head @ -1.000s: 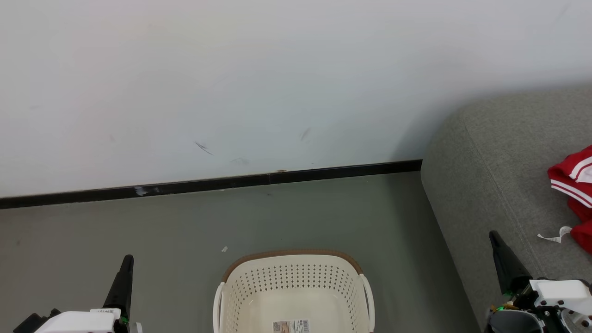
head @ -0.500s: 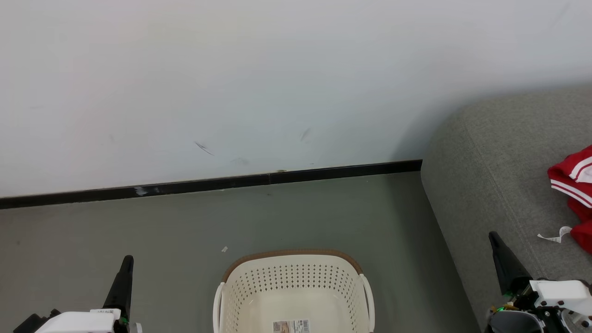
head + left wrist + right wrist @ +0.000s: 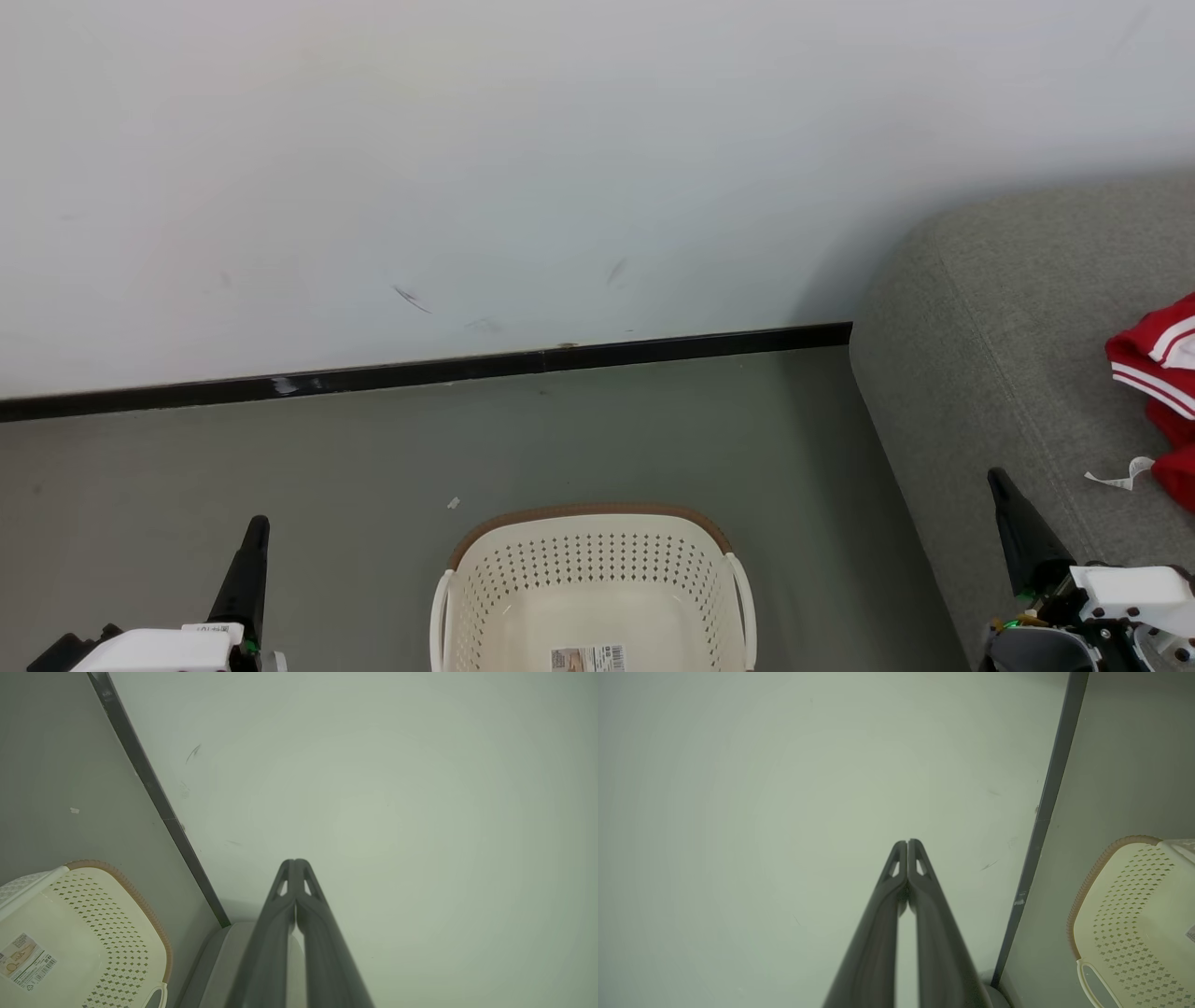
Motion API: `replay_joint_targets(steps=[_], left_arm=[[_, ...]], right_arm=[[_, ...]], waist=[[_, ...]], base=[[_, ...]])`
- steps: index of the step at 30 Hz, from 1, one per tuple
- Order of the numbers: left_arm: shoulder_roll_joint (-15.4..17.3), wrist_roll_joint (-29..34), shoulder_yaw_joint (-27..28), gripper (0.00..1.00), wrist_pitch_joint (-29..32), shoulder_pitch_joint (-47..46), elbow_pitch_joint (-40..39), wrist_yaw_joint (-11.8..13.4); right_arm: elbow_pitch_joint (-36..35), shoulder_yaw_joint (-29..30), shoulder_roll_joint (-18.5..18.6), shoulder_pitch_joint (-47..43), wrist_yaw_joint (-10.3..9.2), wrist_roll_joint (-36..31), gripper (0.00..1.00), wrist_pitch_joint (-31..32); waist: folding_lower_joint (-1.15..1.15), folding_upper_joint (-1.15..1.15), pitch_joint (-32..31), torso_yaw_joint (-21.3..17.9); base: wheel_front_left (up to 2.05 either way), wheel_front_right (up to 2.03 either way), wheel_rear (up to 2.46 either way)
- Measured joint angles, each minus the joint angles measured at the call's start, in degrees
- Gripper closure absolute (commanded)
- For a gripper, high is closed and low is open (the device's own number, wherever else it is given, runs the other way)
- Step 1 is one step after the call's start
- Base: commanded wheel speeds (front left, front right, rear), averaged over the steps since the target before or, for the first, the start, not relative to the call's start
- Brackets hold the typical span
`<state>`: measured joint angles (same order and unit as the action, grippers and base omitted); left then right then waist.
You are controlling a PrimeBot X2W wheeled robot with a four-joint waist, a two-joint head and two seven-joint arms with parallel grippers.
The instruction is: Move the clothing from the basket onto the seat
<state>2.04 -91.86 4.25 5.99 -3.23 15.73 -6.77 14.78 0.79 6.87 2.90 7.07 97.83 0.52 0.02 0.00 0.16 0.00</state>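
The cream perforated basket with a brown rim stands on the floor at the bottom centre, holding nothing but the barcode sticker on its bottom. Red clothing with white stripes and a small white tag lies on the grey seat at the right edge. My left gripper is shut and points up at the lower left, beside the basket. My right gripper is shut too, over the seat's front edge. Both wrist views show the fingertips pressed together, left gripper and right gripper, with nothing held.
A white wall with a black skirting board runs behind the grey-green floor. A tiny white scrap lies on the floor left of the basket. The right wrist view catches the basket at its right edge.
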Motion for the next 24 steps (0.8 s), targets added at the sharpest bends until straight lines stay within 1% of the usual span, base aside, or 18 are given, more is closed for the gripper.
replay_joint_targets(steps=[24], left_arm=[[0.00, 0.00, 0.05, 1.00, 0.00, -0.18, 0.12, -0.01]], right_arm=[[0.05, 0.24, -0.19, 0.01, 0.00, -0.10, 1.00, 0.04]], waist=[[-0.01, 0.00, 0.00, 0.00]], base=[[0.00, 0.00, 0.00]])
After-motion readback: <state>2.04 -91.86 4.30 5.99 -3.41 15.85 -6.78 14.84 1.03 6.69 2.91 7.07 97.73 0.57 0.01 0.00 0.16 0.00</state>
